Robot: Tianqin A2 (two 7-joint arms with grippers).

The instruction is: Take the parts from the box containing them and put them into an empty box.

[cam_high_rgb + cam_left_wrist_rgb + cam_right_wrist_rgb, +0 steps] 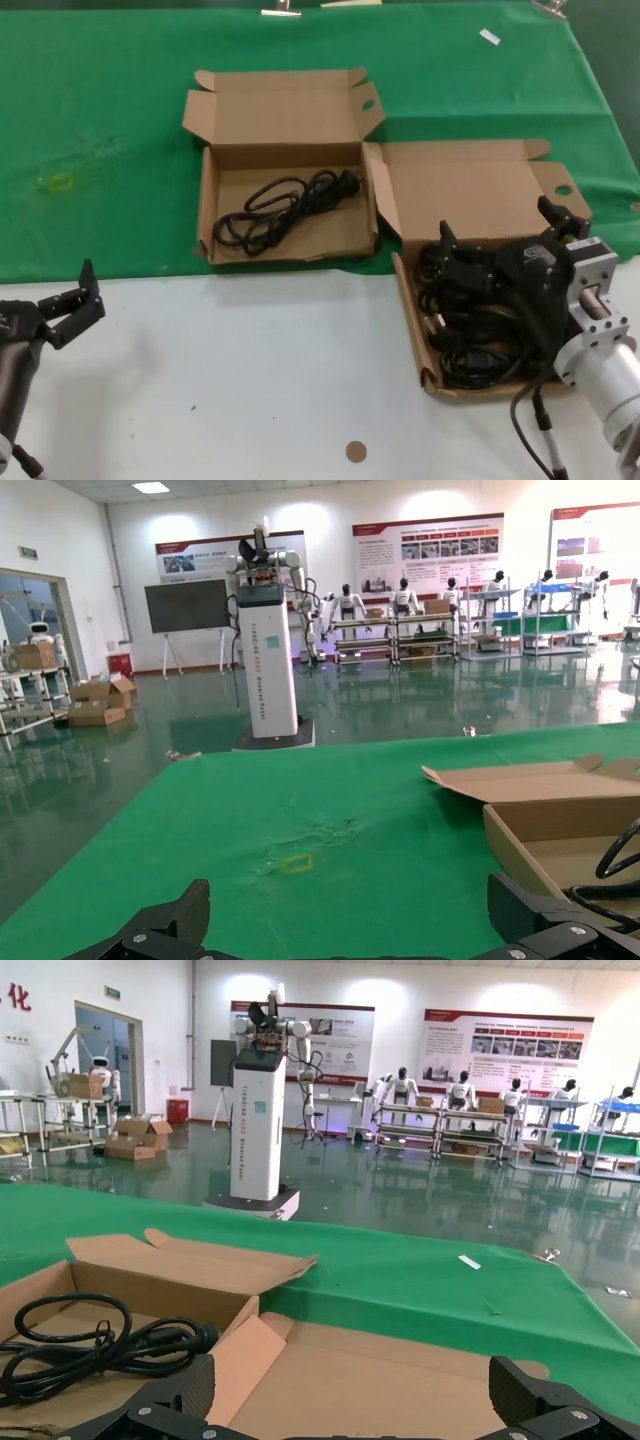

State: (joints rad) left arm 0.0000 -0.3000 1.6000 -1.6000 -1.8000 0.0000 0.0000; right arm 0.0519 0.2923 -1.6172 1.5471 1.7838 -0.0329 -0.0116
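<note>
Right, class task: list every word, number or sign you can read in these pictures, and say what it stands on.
"化": red character on the hall wall, cut off by the edge.
White pillar: vertical lettering, too small to read.
Wall posters: too small to read.
Left box and right box: no print seen.

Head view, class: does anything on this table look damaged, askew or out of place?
Little stands out. A small brown disc lies loose on the white table, and a white scrap sits on the green cloth. Both boxes look intact, and the cords are inside them.
</note>
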